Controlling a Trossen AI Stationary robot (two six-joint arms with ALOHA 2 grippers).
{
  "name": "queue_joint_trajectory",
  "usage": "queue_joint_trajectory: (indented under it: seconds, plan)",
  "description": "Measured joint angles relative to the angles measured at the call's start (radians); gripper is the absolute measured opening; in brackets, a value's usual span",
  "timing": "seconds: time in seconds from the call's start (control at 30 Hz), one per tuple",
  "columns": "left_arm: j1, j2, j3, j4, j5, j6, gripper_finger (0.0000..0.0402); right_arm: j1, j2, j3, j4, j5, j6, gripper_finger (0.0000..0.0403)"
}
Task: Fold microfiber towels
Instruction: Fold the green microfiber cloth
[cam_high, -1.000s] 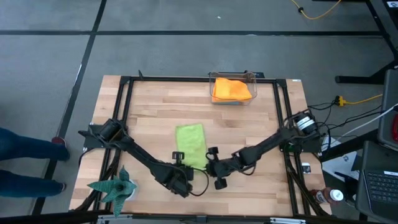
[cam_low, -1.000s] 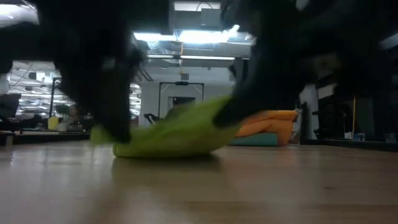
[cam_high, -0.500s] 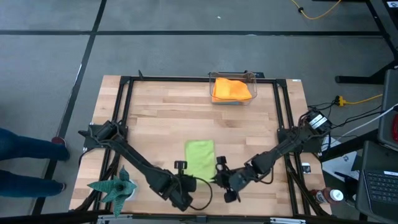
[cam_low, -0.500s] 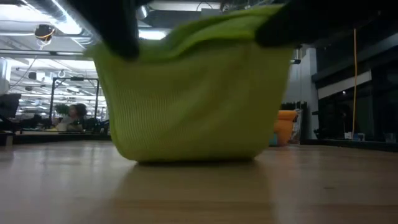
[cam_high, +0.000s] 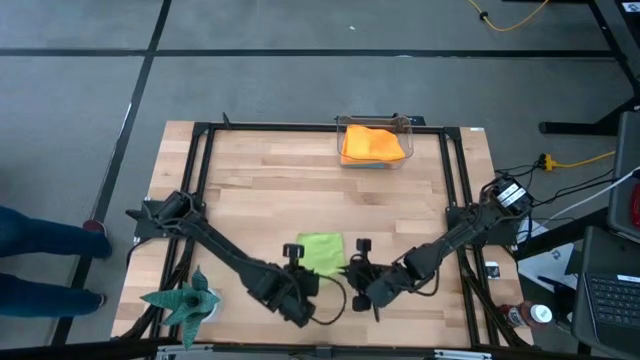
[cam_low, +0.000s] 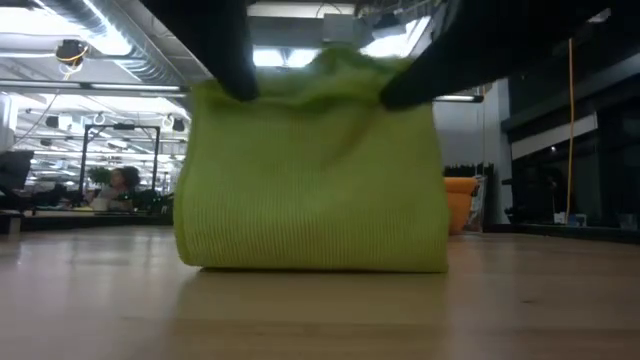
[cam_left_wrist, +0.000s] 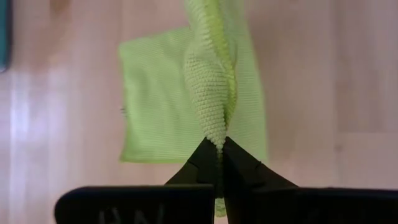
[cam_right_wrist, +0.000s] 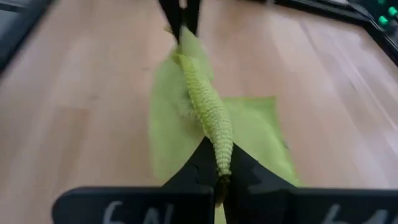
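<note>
At the near edge of the table (cam_high: 250, 190), both grippers hold the lime green towel (cam_high: 322, 252) by its near hem. The left gripper (cam_high: 296, 262) has its fingers pinched tight on one corner; in the left wrist view the two dark tips meet on a bunched ridge of cloth (cam_left_wrist: 212, 93). The right gripper (cam_high: 357, 262) is closed the same way on the other corner, its fingers clamped on the rolled green edge (cam_right_wrist: 208, 112).

In the low view the towel (cam_low: 312, 175) hangs from the two dark fingers above it as a doubled sheet, its lower fold resting on the wood. From the wrist views the rest of the cloth lies flat on the tabletop below the raised hem, so the towel appears to be folded over on itself, though how neatly the layers line up is hard to tell.

A dark green star-shaped plant figure (cam_high: 182, 298) sits at the table's near left corner. At the far edge, well apart from the grippers, a clear bin (cam_high: 372, 160) holds an orange towel (cam_high: 371, 143).
</note>
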Motion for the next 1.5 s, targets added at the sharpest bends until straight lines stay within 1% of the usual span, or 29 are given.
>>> queue_joint_trajectory:
  seconds: [0.13, 0.3, 0.47, 0.67, 0.8, 0.9, 1.03, 1.17, 1.27, 1.4, 1.5]
  plan:
    - [0.051, 0.000, -0.008, -0.005, -0.002, 0.047, 0.0000, -0.049, 0.004, 0.000, -0.065, 0.006, 0.066, 0.0005]
    - [0.107, 0.004, -0.075, 0.002, 0.003, 0.090, 0.0000, -0.106, 0.027, 0.000, -0.128, 0.007, 0.121, 0.0005]
    - [0.151, 0.004, -0.134, 0.031, -0.002, 0.128, 0.0000, -0.165, 0.051, 0.000, -0.129, 0.004, 0.121, 0.0005]
    - [0.188, 0.004, -0.185, 0.119, 0.015, 0.184, 0.0000, -0.216, 0.102, 0.000, -0.124, -0.028, 0.147, 0.0005]
    - [0.206, 0.004, -0.205, 0.121, 0.024, 0.204, 0.0000, -0.233, 0.112, 0.000, -0.125, -0.029, 0.149, 0.0006]
    - [0.225, 0.004, -0.221, 0.121, 0.023, 0.205, 0.0002, -0.243, 0.113, 0.000, -0.122, -0.029, 0.149, 0.0017]
    - [0.250, 0.004, -0.249, 0.153, 0.022, 0.208, 0.0028, -0.248, 0.113, 0.000, -0.122, -0.029, 0.175, 0.0045]
    - [0.271, 0.004, -0.262, 0.200, 0.011, 0.207, 0.0072, -0.251, 0.113, 0.000, -0.123, -0.027, 0.176, 0.0081]
    - [0.278, 0.004, -0.262, 0.202, -0.028, 0.203, 0.0107, -0.253, 0.113, 0.000, -0.122, -0.014, 0.191, 0.0107]
    - [0.282, 0.004, -0.262, 0.197, -0.100, 0.202, 0.0144, -0.262, 0.113, 0.000, -0.134, 0.051, 0.201, 0.0138]
    - [0.281, 0.003, -0.260, 0.177, -0.160, 0.201, 0.0160, -0.264, 0.113, 0.000, -0.134, 0.140, 0.198, 0.0156]
